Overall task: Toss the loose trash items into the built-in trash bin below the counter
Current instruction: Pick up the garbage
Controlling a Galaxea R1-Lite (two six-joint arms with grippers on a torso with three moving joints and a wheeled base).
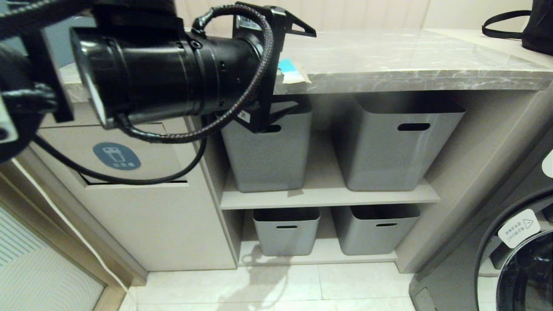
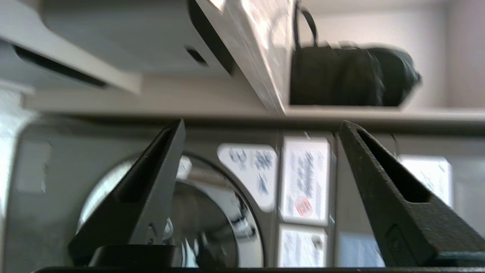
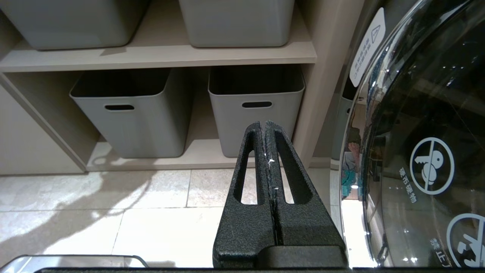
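Cyan-blue torn cardboard [image 1: 288, 69] with a whitish-tan edge lies at the front edge of the grey marble counter [image 1: 389, 56]; I cannot tell whether it is one strip or two. My left gripper [image 1: 306, 68] is open, one finger above the counter edge and one below it, right beside the cardboard. In the left wrist view the left gripper [image 2: 261, 127] holds nothing and the cardboard is out of view. The bin flap [image 1: 129, 142] with its blue-grey sticker [image 1: 116, 156] is lower left. My right gripper [image 3: 264, 123] is shut and empty, well above the floor.
Several grey baskets [image 1: 268, 151] [image 1: 389, 147] [image 1: 287, 231] fill the shelves under the counter. A washing machine door [image 1: 522, 263] stands at the right, close beside the right gripper. A black bag [image 1: 535, 26] sits on the counter's far right.
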